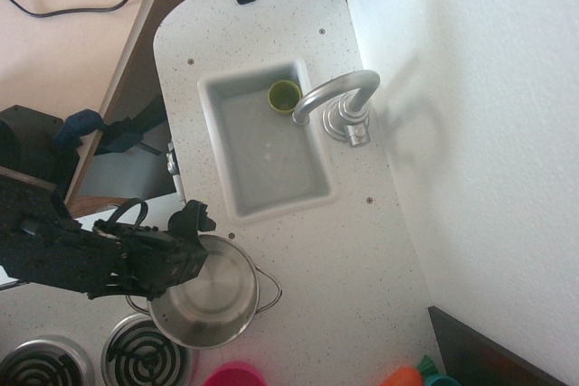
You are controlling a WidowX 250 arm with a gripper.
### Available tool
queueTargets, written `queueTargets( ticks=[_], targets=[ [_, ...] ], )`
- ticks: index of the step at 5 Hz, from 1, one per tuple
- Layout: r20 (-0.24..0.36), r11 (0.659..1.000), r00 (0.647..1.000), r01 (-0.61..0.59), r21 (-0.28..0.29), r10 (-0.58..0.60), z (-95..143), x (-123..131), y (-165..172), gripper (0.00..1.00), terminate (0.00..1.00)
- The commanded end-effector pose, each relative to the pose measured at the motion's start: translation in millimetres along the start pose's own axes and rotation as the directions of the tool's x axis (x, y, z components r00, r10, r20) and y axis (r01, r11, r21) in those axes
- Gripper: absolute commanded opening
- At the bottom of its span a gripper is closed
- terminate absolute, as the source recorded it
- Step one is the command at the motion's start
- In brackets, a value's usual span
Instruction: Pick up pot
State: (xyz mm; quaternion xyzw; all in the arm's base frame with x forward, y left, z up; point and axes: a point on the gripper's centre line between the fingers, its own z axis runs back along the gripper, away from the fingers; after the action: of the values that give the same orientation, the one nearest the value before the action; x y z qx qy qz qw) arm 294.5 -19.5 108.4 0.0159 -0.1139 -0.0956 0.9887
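Note:
The shiny steel pot (210, 294) is at the lower left of the counter, overlapping the top of a stove burner (143, 354). One wire loop handle (270, 291) sticks out to its right. My black gripper (192, 234) comes in from the left and sits on the pot's upper-left rim. One finger (195, 218) shows outside the rim; the other is hidden under the hand, inside the pot. The jaws look closed on the rim. I cannot tell whether the pot is off the surface.
A white sink (312, 189) holds a small olive-green cup (284, 95) below a silver faucet (342, 101). A second burner (36, 363) is at the bottom left and a pink bowl (235, 375) at the bottom edge. The white wall runs along the right.

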Motion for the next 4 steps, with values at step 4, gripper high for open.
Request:
queueTargets(
  ticks=[4],
  targets=[
    [-0.079, 0.976, 0.979, -0.174, 0.133, 0.185, -22, -23, -17, 1.00, 0.00]
  ],
)
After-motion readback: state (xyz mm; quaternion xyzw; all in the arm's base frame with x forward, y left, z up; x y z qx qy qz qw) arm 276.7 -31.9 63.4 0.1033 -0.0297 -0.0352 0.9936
